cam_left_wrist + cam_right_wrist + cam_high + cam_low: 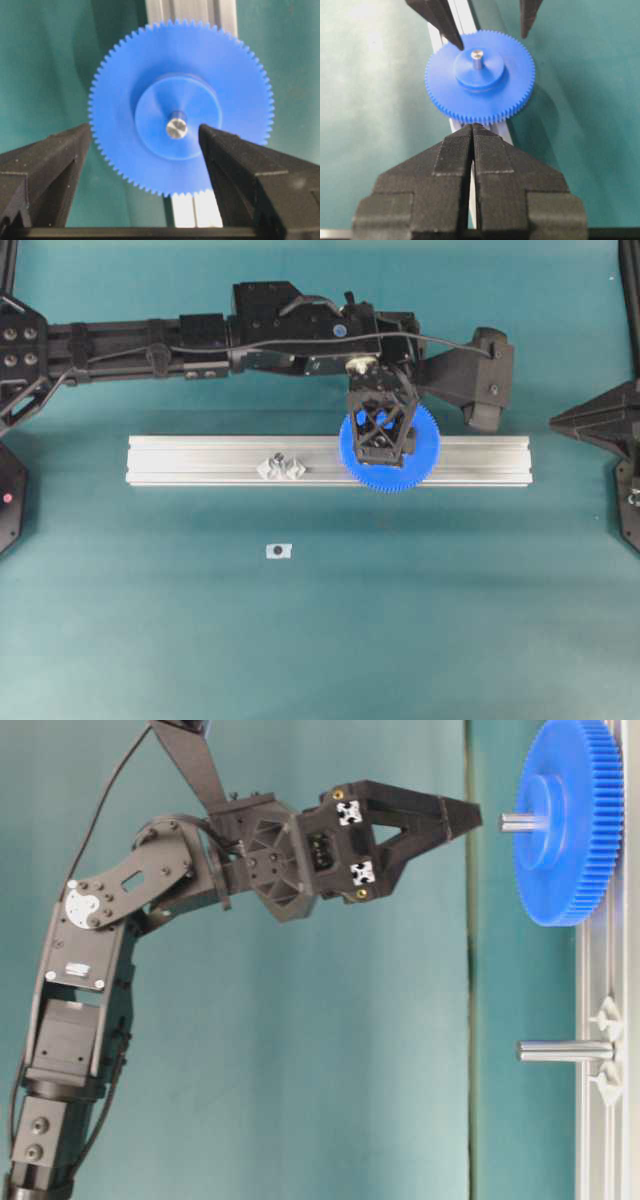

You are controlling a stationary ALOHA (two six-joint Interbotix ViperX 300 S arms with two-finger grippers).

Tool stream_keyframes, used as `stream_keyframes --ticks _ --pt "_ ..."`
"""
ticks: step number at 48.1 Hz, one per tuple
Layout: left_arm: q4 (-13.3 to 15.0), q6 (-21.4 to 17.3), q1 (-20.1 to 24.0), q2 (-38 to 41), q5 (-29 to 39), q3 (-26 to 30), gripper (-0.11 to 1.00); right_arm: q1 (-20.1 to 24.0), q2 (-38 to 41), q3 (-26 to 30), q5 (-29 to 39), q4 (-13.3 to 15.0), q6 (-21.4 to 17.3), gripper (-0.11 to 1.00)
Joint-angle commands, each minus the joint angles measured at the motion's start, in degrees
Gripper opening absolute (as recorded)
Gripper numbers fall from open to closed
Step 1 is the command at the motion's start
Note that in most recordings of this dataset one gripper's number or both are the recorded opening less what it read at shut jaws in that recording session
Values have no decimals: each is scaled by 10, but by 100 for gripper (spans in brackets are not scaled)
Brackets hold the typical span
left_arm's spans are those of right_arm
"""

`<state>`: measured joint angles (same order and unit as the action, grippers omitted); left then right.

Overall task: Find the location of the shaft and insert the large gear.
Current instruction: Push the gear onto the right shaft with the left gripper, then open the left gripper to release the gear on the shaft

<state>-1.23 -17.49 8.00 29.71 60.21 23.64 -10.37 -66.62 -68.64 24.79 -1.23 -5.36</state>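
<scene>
Pressed-together right gripper [472, 131] sits nearest the lens, while at 12 o'clock the gear [480, 77] lies seated on the shaft [477, 56] atop the rail [200, 460], beneath the left gripper [145, 135], spread wide, holding nothing.

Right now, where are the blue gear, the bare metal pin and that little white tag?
blue gear [428, 445]: overhead view, toothed rim.
bare metal pin [560, 1050]: table-level view, mid-shaft.
little white tag [278, 551]: overhead view, its centre.
</scene>
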Motion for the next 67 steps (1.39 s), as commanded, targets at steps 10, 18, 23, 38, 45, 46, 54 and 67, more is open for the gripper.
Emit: stream_keyframes --ticks 10,18,23,38,45,46,54,67 --pt "-3 2 0 -47 13 18 86 -2 4 8 -4 0 -4 3" --pt "-3 6 0 -72 13 9 86 -2 4 8 -4 0 -4 3" --pt "-3 15 -1 -91 12 -6 86 -2 4 8 -4 1 -4 3" --pt "-3 49 -8 -169 -34 -84 85 -2 -4 5 -1 -2 -5 3" --pt "-1 74 -12 -222 -110 -134 83 -2 -7 5 0 -3 -5 3" --pt "-1 76 -12 -229 -119 -142 83 -2 -7 5 0 -3 -5 3" --pt "-3 111 -16 -289 -177 -213 83 -2 -7 5 0 -3 -5 3" --pt "-3 169 -20 -354 -308 -321 83 -2 -7 5 0 -3 -6 3"
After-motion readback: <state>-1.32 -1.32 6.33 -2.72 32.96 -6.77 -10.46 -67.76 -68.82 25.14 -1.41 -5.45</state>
